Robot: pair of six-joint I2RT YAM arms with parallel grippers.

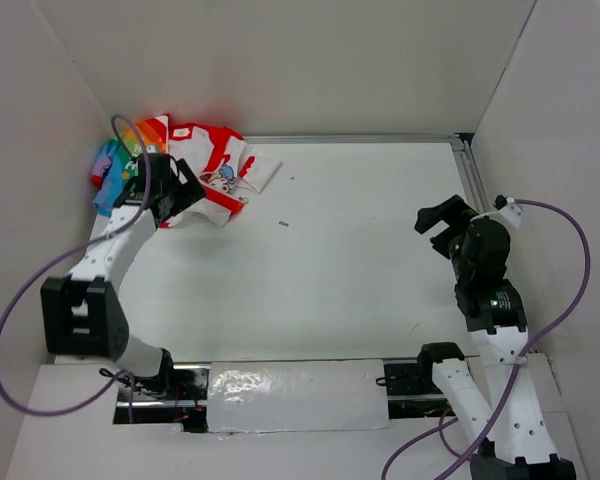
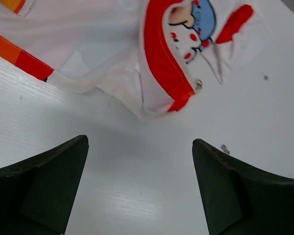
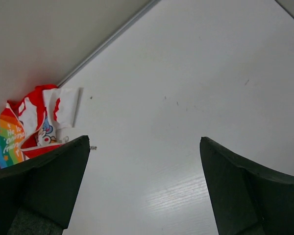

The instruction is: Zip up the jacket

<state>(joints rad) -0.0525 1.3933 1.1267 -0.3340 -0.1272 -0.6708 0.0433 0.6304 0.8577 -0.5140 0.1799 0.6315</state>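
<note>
Both sets of jaws are wide open and hold nothing. The left gripper [image 2: 139, 147] is at the near edge of the jacket [image 1: 205, 165], with bare table between its fingers. The right gripper [image 1: 445, 222] is well apart from it, over on the right side.

The white table [image 1: 340, 250] has walls around it. The jacket is bunched up in the far left corner, right by the wall. That is the first worry. The left arm has little room there, and I think it could bump the wall when it reaches in.

The jacket is folded over itself, so I cannot see the two zipper sides. If the left gripper pinches now, it may grab a few layers at once and make the bunch worse. The cloth looks thin and light. One gripper pulling alone would likely just drag the whole jacket along, because nothing holds it down.

A red band [image 2: 159, 54] curls along the near fold. At its end is a tiny shiny metal bit [image 2: 198, 84]. It may be the zipper pull or a snap, I cannot tell. It is so small that the jaws could easily slip off it.
</note>
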